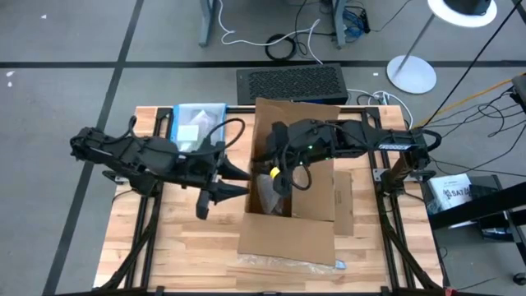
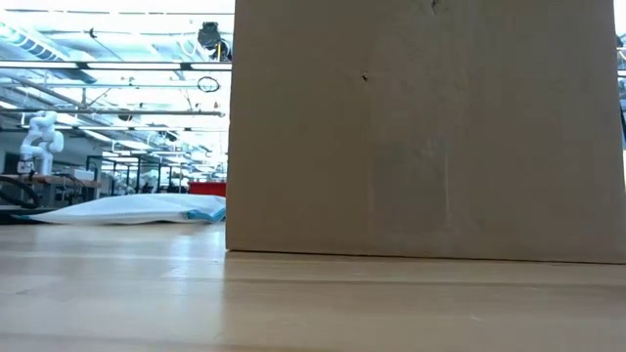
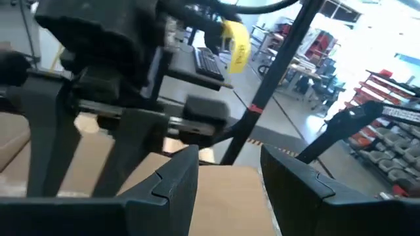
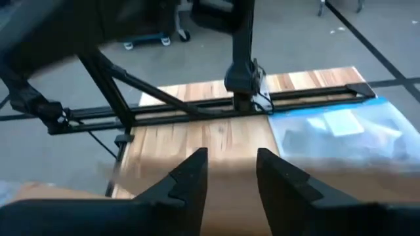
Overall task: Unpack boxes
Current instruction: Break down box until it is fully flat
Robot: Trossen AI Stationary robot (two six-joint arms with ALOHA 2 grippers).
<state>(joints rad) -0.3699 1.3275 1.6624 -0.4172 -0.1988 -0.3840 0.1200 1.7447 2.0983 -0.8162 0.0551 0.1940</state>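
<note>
A clear plastic pouch with blue edge (image 1: pixel 197 123) lies at the wooden counter's (image 1: pixel 181 238) far left corner — behind it, on the floor, a black grille-topped unit (image 1: pixel 289 85) and a white lamp base (image 1: pixel 411 74).

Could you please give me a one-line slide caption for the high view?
Two arms meet over the open cardboard box: left claw at its side wall, right claw above it; plastic pouch lies behind.

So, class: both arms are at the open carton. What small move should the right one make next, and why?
Probably lower the right gripper a little into the carton: it hangs over the open top with empty fingers apart, above contents lying inside, while the left gripper waits by the carton's side.
</note>
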